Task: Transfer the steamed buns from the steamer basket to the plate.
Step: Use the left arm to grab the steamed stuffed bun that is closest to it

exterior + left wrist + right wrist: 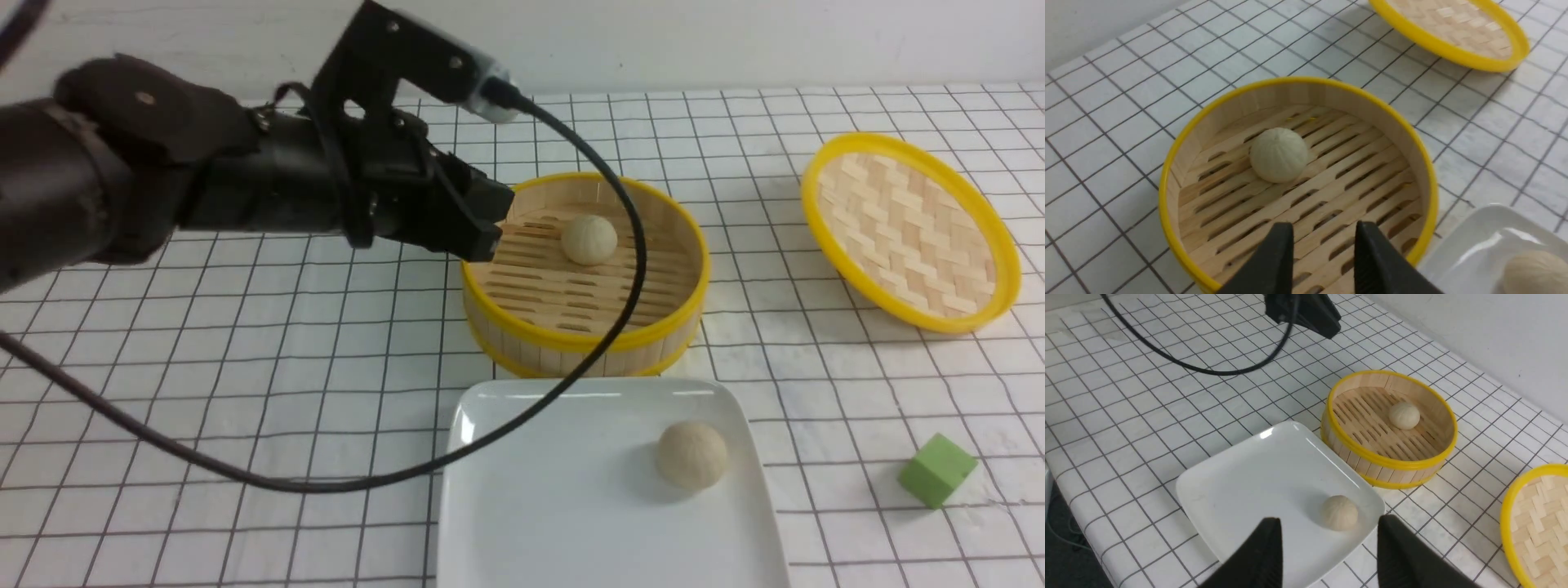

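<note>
Right gripper (1329,522), wrist view only

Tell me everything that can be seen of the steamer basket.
The steamer basket is round, of pale bamboo-looking slats, with yellow rims top and bottom and a slotted floor. It stands upright and uncovered on the gridded table, just behind the plate. One bun lies inside, toward the far wall.
</note>
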`<move>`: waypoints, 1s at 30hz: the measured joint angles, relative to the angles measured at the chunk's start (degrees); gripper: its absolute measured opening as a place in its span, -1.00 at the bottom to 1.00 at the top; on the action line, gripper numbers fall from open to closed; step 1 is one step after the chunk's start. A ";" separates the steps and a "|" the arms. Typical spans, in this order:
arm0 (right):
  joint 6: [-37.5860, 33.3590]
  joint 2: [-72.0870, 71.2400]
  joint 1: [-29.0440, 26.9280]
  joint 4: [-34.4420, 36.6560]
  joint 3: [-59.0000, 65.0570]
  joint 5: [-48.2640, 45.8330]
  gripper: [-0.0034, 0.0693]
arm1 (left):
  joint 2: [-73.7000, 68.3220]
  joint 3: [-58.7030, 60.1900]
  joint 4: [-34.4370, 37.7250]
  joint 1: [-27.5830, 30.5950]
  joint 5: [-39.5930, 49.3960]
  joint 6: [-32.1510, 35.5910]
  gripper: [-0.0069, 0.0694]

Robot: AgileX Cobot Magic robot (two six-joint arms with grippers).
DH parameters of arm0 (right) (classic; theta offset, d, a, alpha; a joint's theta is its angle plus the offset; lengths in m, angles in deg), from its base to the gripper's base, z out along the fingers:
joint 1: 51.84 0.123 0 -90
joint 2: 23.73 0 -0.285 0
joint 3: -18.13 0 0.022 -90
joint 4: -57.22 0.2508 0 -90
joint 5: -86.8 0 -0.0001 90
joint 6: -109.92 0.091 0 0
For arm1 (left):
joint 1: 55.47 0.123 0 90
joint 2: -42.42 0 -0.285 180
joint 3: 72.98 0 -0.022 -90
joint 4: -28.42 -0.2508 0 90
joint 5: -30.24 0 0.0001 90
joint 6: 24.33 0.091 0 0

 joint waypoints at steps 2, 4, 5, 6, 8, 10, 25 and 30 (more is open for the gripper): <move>1.49 -4.26 0.00 -0.05 3.74 -0.36 0.01 | -3.61 -0.11 1.93 -0.39 -3.89 0.71 -0.18; 3.72 -6.56 0.00 -0.05 5.64 -0.66 0.01 | -6.53 -1.13 2.76 -0.39 -4.72 0.82 -0.18; 3.87 -6.90 0.00 -0.05 5.81 -0.75 0.01 | -6.79 -1.49 2.82 -0.39 -4.72 0.82 -0.18; 5.01 -7.89 0.00 -0.23 6.73 -1.28 0.01 | -8.71 -3.31 2.94 -0.39 -3.62 0.82 -0.18; 5.31 -8.41 0.00 -0.58 7.32 -2.21 0.01 | -10.05 -4.77 2.94 -0.39 -2.02 0.77 -0.18; 5.49 -8.84 0.00 -1.82 7.91 -3.83 0.01 | -12.40 -9.05 3.12 -0.39 1.75 -0.95 -0.18; 7.71 -8.98 0.00 -6.57 8.27 -5.08 0.01 | -26.45 -38.03 -29.83 -0.60 22.86 -31.03 -0.18; 7.71 -8.98 0.00 -7.73 8.27 -5.08 0.01 | -29.91 -40.88 -32.91 -0.60 23.97 -31.68 -0.18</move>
